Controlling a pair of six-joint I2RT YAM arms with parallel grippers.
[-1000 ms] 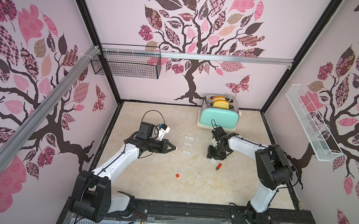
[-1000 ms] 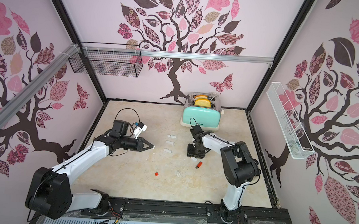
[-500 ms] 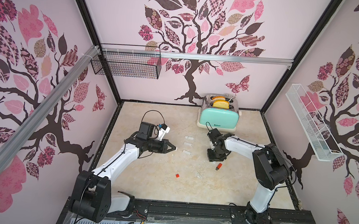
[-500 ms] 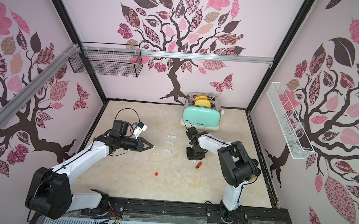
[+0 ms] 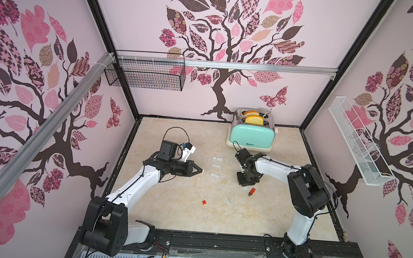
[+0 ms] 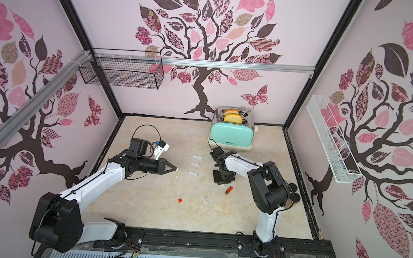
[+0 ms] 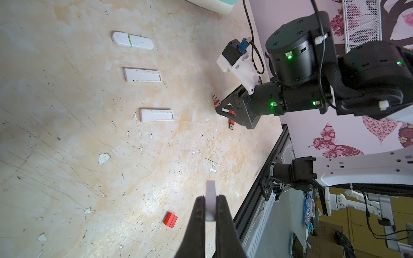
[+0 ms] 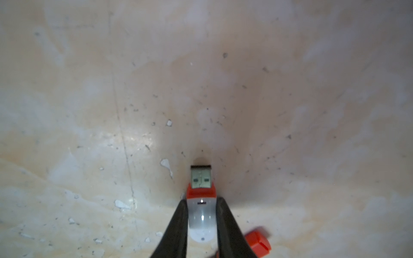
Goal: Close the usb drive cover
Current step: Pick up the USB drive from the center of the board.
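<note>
- Right gripper (image 8: 202, 200) jaws, which stood wide a second ago, have drawn in and now pinch the USB drive (image 8: 202, 220) by the flanks of its body. The arm has barely shifted.
- With 12 o'clock at the back wall in both top views, the drive sits just off the middle of the tabletop (image 5: 169, 207), at about 4 o'clock. Its connector (image 8: 201, 177) points level, toward the back wall. Whether it is lifted clear, I cannot tell.
- As I judge it, the grasp on the drive is only now being secured. The connector is bare, so capping is not yet done.
- Left gripper (image 7: 210, 201) has not changed. It is clamped on a thin white cover (image 7: 210, 189) at about 9 o'clock, off the surface and well apart from the drive.
- The drive body is glossy pale grey plastic with a rounded tail and an orange collar, and the plug is a flat metal rectangle. Those smooth curved flanks look likely to slip.
- The cover is matte white and slim when seen edge-on.
- A red USB drive (image 5: 252, 191), also uncapped, lies just beside the right gripper at its 4 o'clock.
- A small blocky red cap (image 5: 204, 202) lies near 7 o'clock.
- Between the arms are a rounded white stick with a green band (image 7: 133, 40) and two flat white rectangular sticks (image 7: 143, 75).
- The tabletop is beige with a marble pattern, scratched and chipped.
- A glossy mint toaster (image 5: 251, 137) stands at 1 o'clock.
</note>
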